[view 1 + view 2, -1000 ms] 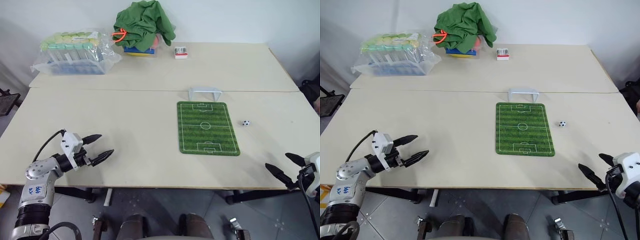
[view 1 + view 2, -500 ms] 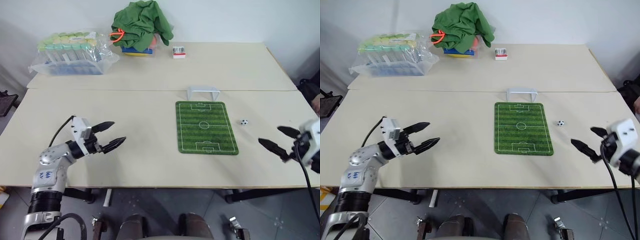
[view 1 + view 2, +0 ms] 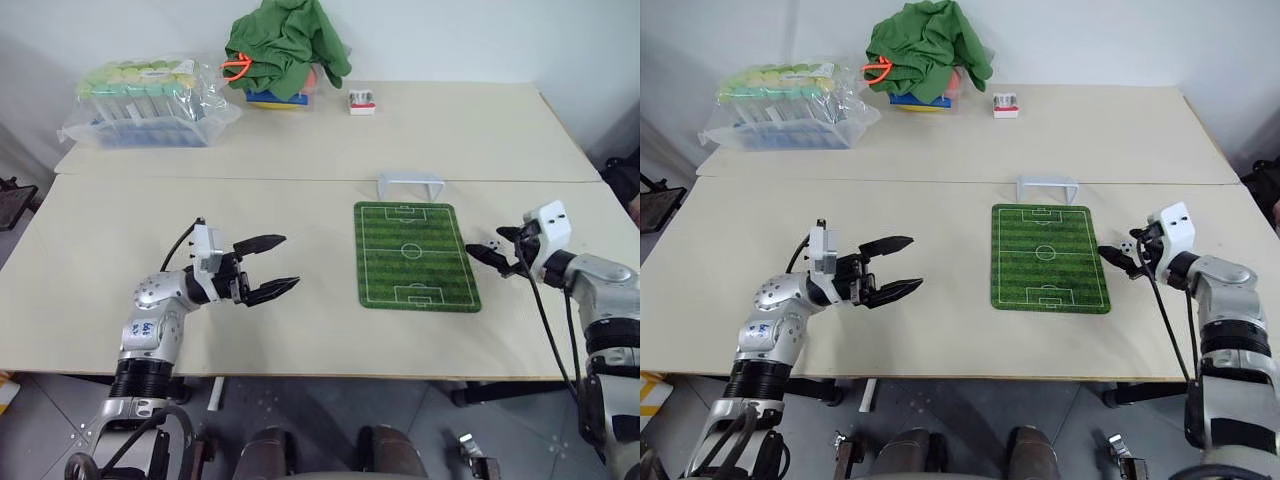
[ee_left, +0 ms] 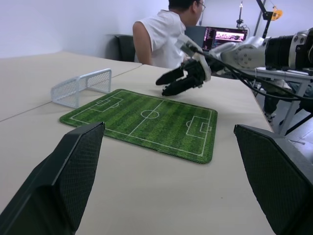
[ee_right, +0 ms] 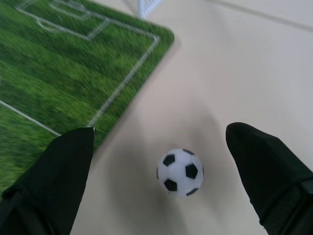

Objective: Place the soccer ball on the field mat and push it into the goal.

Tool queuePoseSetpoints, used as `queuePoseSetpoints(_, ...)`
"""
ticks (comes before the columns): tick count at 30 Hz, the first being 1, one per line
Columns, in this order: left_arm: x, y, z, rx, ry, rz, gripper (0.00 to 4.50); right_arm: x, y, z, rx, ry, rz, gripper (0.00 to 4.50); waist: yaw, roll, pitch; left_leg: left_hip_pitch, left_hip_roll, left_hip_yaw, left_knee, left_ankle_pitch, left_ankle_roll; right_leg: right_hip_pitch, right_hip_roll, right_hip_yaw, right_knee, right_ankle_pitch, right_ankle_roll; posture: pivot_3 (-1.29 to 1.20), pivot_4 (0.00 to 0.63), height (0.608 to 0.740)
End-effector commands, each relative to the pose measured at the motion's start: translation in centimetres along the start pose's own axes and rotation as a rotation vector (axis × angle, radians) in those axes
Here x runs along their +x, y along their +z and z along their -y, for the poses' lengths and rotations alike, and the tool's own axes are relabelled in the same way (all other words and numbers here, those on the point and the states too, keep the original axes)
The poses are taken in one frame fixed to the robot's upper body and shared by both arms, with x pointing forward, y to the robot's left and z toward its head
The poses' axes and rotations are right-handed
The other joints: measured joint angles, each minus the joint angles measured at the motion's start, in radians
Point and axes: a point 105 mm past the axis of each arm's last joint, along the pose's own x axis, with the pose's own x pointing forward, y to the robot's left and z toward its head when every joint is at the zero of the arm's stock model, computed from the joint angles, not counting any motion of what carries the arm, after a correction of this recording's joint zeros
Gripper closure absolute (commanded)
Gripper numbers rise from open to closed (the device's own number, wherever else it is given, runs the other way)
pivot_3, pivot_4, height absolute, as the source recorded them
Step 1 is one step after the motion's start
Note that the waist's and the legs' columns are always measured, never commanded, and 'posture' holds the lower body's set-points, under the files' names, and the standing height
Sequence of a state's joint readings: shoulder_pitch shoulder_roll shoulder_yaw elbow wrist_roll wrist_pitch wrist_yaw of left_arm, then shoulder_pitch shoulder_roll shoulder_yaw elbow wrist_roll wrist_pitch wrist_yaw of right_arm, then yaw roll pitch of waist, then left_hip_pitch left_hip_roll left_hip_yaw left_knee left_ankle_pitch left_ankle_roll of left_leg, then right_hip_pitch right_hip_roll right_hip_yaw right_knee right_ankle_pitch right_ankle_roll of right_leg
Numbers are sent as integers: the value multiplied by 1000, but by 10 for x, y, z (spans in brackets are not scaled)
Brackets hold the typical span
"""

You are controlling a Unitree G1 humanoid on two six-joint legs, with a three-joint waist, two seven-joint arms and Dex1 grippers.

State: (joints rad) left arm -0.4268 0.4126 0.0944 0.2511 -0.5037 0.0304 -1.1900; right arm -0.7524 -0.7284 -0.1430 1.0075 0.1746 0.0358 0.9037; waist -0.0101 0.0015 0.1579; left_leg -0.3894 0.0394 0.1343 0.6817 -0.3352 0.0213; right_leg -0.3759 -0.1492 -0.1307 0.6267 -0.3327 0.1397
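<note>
No writing on anything is clear enough to read. The soccer ball [image 5: 180,172], white with black patches, rests on the smooth beige table [image 3: 300,160] just beside the turf-striped field mat [image 3: 414,256], between the released fingers of the right gripper [image 3: 497,245]. The meshed light-grey goal [image 3: 411,185] stands at the mat's far end. The left gripper [image 3: 273,267] hangs open above the table.

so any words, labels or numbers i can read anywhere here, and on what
None can be read.
Blue scrawl on the left arm: too small to make out.
Small red-and-white box: any print too small.
Bagged pack: labels blurred.
Field mat: white pitch lines, no text.
</note>
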Motion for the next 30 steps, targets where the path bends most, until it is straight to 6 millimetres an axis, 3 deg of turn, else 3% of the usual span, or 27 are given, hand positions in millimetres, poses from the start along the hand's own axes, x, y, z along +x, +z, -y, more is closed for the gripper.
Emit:
queuePoseSetpoints(1,0,5,2,34,4,14,0,0,4,5,-32,-23,8,13,-2,0,0,0,0,0,0,0,0,0,0,0,0,0,0,0,150,740)
queuePoseSetpoints(10,-4,3,4,33,17,9,0,-3,-11,9,8,-54,-35,13,-7,0,0,0,0,-9,2,0,0,2,0,0,1,0,0,0,150,740)
queuePoseSetpoints(13,-4,3,3,32,15,10,0,-4,-11,10,28,-61,-27,546,-6,0,0,0,0,-9,3,0,0,2,0,0,1,0,0,0,150,740)
queuePoseSetpoints(23,-2,1,3,38,-23,12,0,-8,9,12,-31,-50,27,3640,-6,0,0,0,0,-10,3,0,0,3,0,0,0,0,0,0,150,740)
queuePoseSetpoints(26,-7,-3,7,37,-60,-3,0,-7,33,-5,-140,52,74,3651,-11,2,1,0,0,-10,2,0,0,2,0,0,0,0,0,0,150,740)
queuePoseSetpoints(30,-18,-15,10,44,-80,-66,0,-5,56,-71,-299,333,98,3651,-18,4,3,0,0,-10,2,0,0,1,0,-1,1,0,0,0,150,740)
